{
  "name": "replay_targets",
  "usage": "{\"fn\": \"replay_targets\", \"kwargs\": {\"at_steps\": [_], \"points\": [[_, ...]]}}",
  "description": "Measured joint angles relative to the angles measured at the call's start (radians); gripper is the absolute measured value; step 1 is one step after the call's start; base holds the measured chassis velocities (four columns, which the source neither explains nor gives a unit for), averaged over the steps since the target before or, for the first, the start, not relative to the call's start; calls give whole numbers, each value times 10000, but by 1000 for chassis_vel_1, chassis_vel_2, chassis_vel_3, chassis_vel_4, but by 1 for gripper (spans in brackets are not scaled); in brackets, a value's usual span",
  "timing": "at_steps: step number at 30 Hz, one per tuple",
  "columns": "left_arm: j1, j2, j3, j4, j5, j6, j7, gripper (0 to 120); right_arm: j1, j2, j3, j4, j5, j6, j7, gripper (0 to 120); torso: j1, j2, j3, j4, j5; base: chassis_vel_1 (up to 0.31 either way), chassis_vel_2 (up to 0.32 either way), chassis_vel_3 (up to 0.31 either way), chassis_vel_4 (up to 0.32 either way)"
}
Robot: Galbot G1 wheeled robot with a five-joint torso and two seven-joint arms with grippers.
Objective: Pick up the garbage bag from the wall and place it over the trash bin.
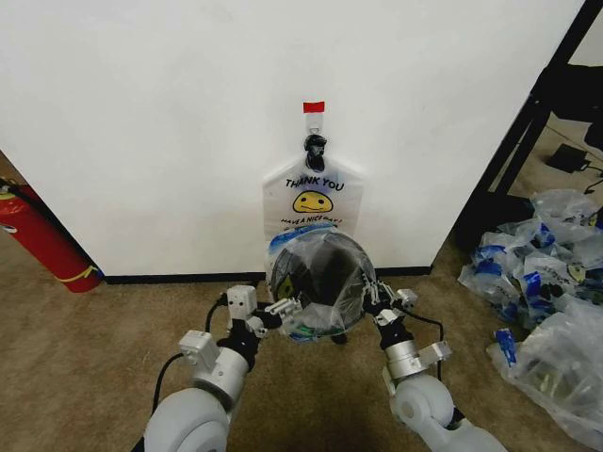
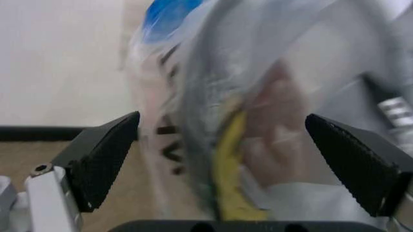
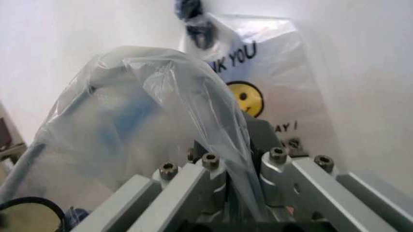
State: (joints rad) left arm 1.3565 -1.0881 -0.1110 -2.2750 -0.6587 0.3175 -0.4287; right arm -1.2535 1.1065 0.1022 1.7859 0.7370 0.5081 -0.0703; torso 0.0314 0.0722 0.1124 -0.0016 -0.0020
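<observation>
The garbage bag [image 1: 318, 278], thin and see-through with blue patches, is spread over the trash bin [image 1: 320, 268], whose dark inside shows through the film. The bin stands on the carpet against the wall [image 1: 170, 122], below the red tape mark [image 1: 314, 106]. My left gripper [image 1: 283, 308] is at the bag's left side. In the left wrist view its fingers [image 2: 103, 159] stand wide open, with the bag [image 2: 213, 96] hanging between and beyond them. My right gripper [image 1: 373, 294] is at the bag's right side, shut on a fold of the film [image 3: 226, 145].
A flat white "THANK YOU" smiley bag [image 1: 314, 198] hangs from a black hook on the wall just above the bin. A red fire extinguisher [image 1: 42, 240] lies at the left. A heap of clear blue-printed bags [image 1: 546, 301] and a black frame [image 1: 528, 132] stand at the right.
</observation>
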Motion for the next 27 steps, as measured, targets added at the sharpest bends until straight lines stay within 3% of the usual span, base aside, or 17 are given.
{"fn": "replay_targets", "kwargs": {"at_steps": [7, 12, 14, 16, 27], "points": [[-228, 29, -31, 364, -240, 253, -413, 99, -95, -40, 11, 0, -262, 173, -409, 1, 0, 0, 0, 0, 1, 0, 0, 0, 0], [-435, -61, -13, 431, -1435, 446, -1001, 81, -72, -52, 36, -108, -497, 299, -681, 1, 0, 0, 0, 0, 1, 0, 0, 0, 0], [-444, -75, -14, 432, -1531, 450, -1043, 79, -67, -52, 39, -115, -524, 312, -696, 1, 0, 0, 0, 0, 1, 0, 0, 0, 0], [-455, -164, -13, 422, -1879, 453, -1251, 67, -56, -55, 53, -168, -736, 405, -759, 1, 0, 0, 0, 0, 2, 0, 0, 0, 0], [-441, -388, 7, 636, -2053, 303, -1754, 30, -121, -11, 65, -263, -1421, 723, -807, 1, 0, 0, 0, 0, 3, 0, 0, 0, 0]]}}
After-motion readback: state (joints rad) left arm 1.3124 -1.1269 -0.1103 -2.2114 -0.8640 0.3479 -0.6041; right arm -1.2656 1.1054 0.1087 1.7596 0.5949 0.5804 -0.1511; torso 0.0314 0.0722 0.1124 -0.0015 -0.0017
